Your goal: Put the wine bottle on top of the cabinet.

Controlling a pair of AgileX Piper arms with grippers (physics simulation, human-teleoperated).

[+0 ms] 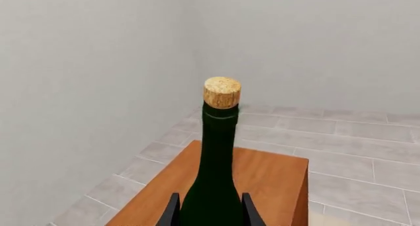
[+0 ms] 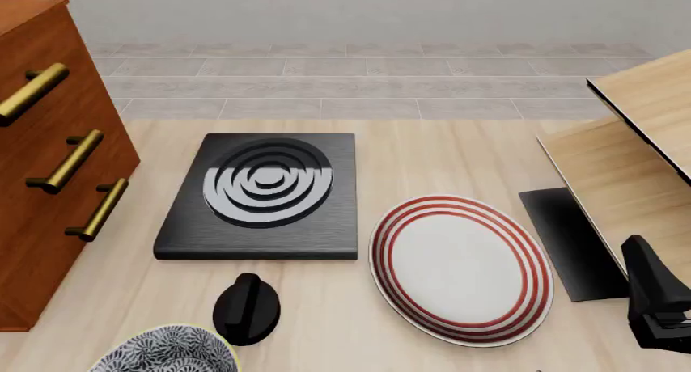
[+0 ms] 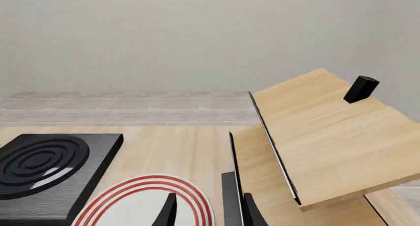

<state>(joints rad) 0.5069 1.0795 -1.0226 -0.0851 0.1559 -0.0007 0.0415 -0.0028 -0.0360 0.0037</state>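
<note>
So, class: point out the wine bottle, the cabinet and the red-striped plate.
wine bottle (image 1: 219, 152), left wrist view, on its dark green neck
cabinet (image 2: 32, 226), front view, on its reddish drawer front
red-striped plate (image 2: 459, 267), front view, on its white centre

The setting is a simulated kitchen-style room: a light wood table (image 2: 432, 158) carries a black hotplate (image 2: 262, 196) with concentric rings, a red-rimmed plate (image 2: 461, 267) and a patterned bowl (image 2: 167, 352), with a black knob (image 2: 247, 309) beside the bowl. Ahead of the right gripper (image 3: 210, 211) stands a pale wood rack (image 3: 328, 137). Grey floor tiles (image 2: 367, 85) and plain grey walls (image 1: 85, 88) close the room.
</note>
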